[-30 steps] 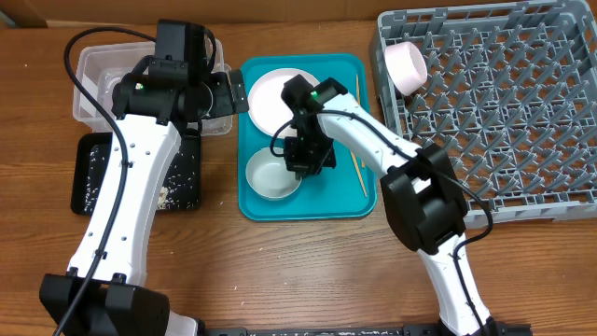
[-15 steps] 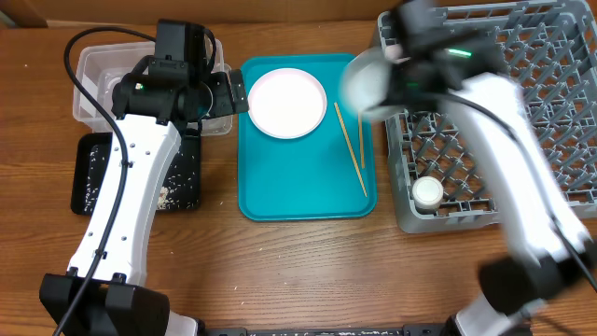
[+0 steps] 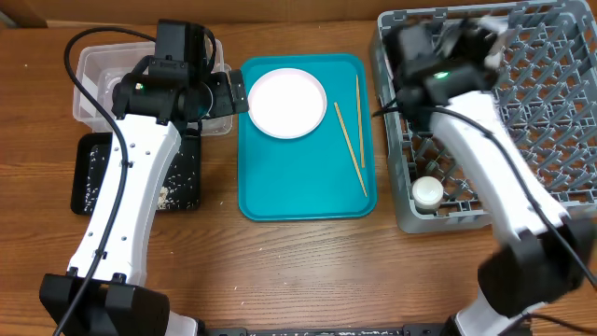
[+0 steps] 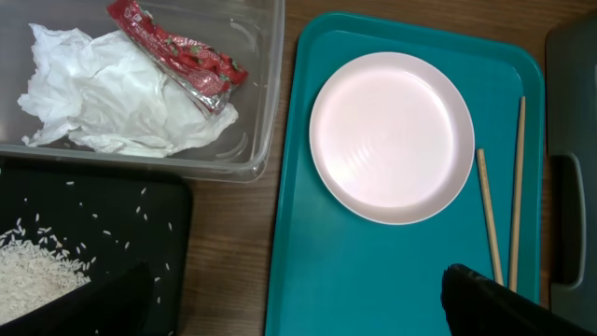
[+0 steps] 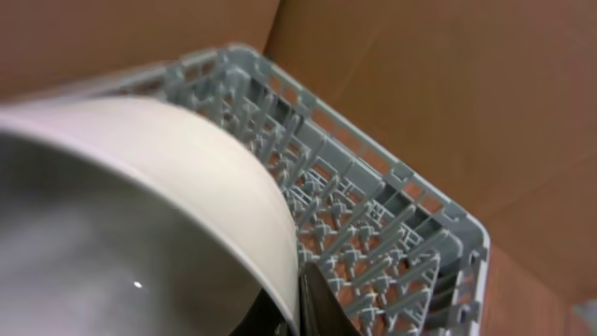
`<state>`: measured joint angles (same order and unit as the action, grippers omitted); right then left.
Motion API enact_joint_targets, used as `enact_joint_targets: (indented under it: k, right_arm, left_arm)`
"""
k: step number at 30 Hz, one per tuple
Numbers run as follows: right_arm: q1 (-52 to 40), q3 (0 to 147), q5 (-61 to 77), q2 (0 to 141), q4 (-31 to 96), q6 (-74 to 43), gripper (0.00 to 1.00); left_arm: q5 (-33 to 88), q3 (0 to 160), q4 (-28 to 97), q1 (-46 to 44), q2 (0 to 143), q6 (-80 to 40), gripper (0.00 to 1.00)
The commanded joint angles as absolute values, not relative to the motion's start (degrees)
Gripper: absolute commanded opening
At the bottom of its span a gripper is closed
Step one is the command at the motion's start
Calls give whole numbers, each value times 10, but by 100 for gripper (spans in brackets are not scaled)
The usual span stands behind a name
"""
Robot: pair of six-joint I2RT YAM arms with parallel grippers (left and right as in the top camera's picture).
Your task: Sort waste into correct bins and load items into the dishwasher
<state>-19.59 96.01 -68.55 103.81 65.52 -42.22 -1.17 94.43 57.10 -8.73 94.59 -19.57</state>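
A white cup [image 3: 428, 192] sits in the grey rack's near left corner. Mid-table, 2 chopsticks [image 3: 351, 149] and the pink plate [image 3: 287, 103] lie on the teal tray [image 3: 298, 177]. Left gripper [image 4: 298, 303] hangs spread, empty. Right gripper [image 5: 297, 313] pinches a pale bowl [image 5: 140, 205] over the rack's far end.

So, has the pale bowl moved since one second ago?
Yes. The pale bowl left the teal tray and went right; it is now held over the dish rack.
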Motion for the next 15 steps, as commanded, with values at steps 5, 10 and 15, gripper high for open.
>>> enact_joint_targets:
  k: [5, 10, 15]
  right_arm:
    - [-199, 795, -800, 1038, 504, -452, 4]
    - [-199, 758, -755, 1038, 463, -452, 4]
    - [-199, 741, -697, 1038, 446, -452, 4]
  left_arm:
    - [-19, 947, 570, -86, 950, -197, 100]
    - [-19, 947, 570, -86, 950, -197, 100]
    - [-19, 947, 570, -86, 950, -197, 100]
